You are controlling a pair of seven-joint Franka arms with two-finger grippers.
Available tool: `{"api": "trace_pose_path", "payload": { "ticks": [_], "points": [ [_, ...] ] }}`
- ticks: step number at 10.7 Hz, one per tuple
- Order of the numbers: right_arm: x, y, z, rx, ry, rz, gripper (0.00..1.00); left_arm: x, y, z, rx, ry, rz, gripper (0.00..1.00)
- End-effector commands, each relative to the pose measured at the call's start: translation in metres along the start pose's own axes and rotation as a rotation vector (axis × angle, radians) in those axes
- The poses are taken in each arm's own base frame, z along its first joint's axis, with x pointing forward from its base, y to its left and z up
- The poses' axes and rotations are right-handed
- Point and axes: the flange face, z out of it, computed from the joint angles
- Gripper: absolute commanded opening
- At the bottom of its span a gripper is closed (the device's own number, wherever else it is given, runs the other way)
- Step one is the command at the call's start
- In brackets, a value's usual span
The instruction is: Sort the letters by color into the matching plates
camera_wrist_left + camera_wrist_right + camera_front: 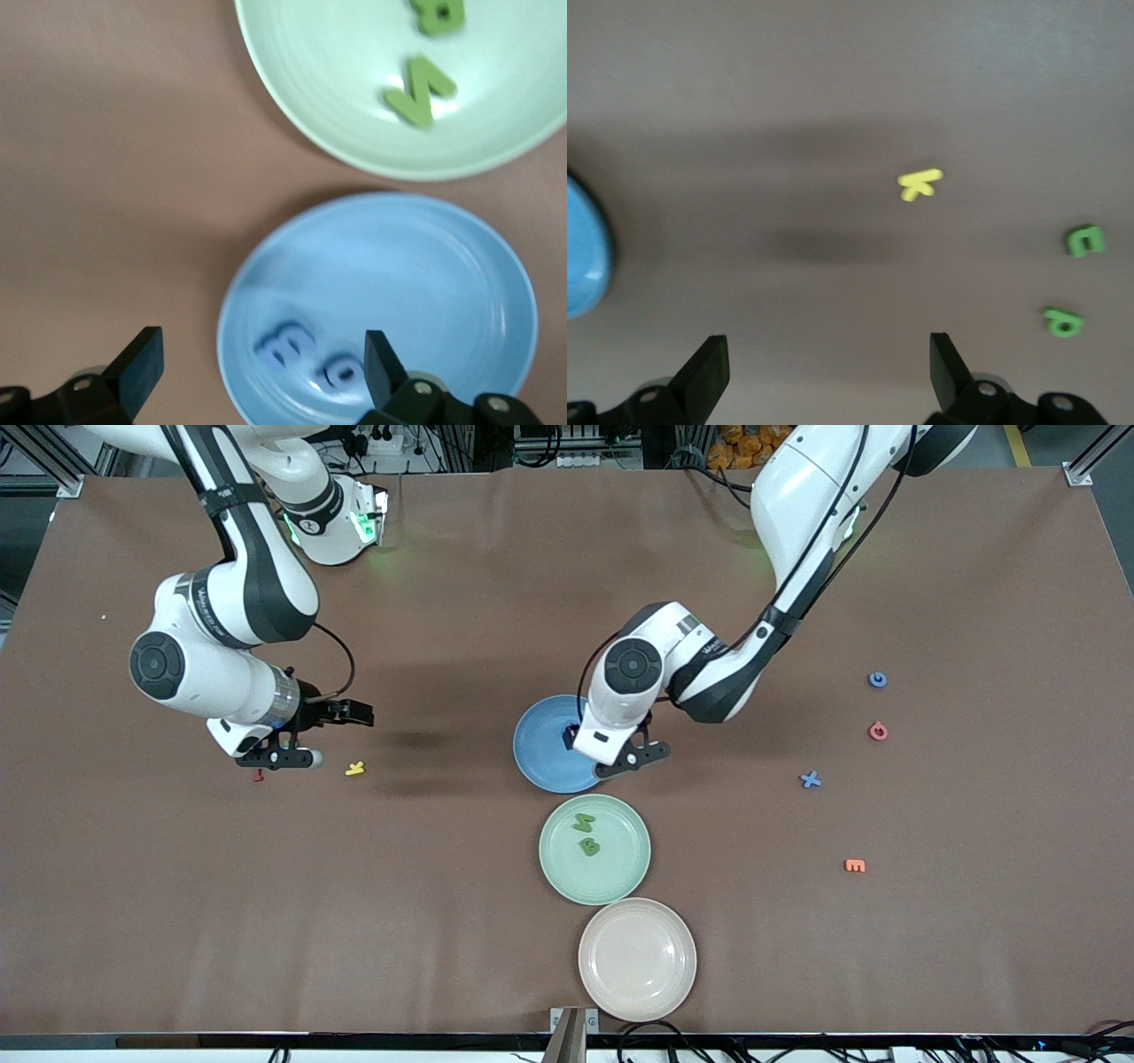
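Left pincer (257,367), released, hangs over the blue plate (540,753) holding two blue letters (306,359). Right pincer (828,372), released, hovers beside the yellow letter (355,768) on the tabletop (443,921).

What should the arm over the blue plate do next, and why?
Probably lift the open left gripper and go for the blue X. Two blue letters already lie in the blue plate, and the X lies loose toward the left arm's end.

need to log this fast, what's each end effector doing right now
left end effector: open, holding nothing, over the blue plate with two blue letters in it
right end effector: open, holding nothing, over the bare table near the yellow letter
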Motion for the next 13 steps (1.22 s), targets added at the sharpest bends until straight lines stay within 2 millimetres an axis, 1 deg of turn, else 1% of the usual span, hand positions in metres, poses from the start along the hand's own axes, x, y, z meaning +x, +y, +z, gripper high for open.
{"api": "trace_pose_path", "payload": {
  "ticks": [1,2,3,5,6,7,8,9,11,12,13],
  "points": [
    [-0.023,0.034,0.013,-0.052,-0.036,-0.062,1.00,0.032,-0.032,-0.019,0.020,0.037,0.048,1.00],
    [-0.029,0.045,0.022,-0.058,-0.050,-0.049,1.00,0.045,-0.053,-0.023,0.034,0.037,0.073,1.00],
    [-0.033,0.056,0.029,-0.102,-0.057,-0.068,1.00,0.054,-0.073,-0.025,0.048,0.035,0.098,1.00],
    [-0.046,0.070,0.053,-0.130,-0.031,-0.076,1.00,0.072,-0.106,-0.019,0.114,0.074,0.140,1.00],
    [-0.049,0.078,0.060,-0.133,-0.025,-0.070,1.00,0.080,-0.128,-0.009,0.128,0.100,0.149,1.00],
    [-0.051,0.081,0.063,-0.136,-0.028,-0.069,1.00,0.085,-0.149,-0.005,0.117,0.143,0.161,1.00],
    [-0.053,0.089,0.065,-0.155,-0.028,-0.072,1.00,0.095,-0.178,0.001,0.104,0.179,0.178,1.00],
    [-0.056,0.107,0.071,-0.184,-0.022,-0.069,1.00,0.105,-0.199,0.007,0.113,0.188,0.216,1.00],
    [-0.060,0.123,0.084,-0.186,0.008,-0.042,1.00,0.131,-0.234,0.006,0.131,0.178,0.266,1.00],
    [-0.064,0.130,0.093,-0.184,0.027,-0.034,1.00,0.144,-0.257,0.007,0.139,0.165,0.295,1.00],
    [-0.064,0.142,0.099,-0.181,0.046,-0.007,1.00,0.155,-0.275,0.005,0.138,0.163,0.321,1.00]
  ]
}}
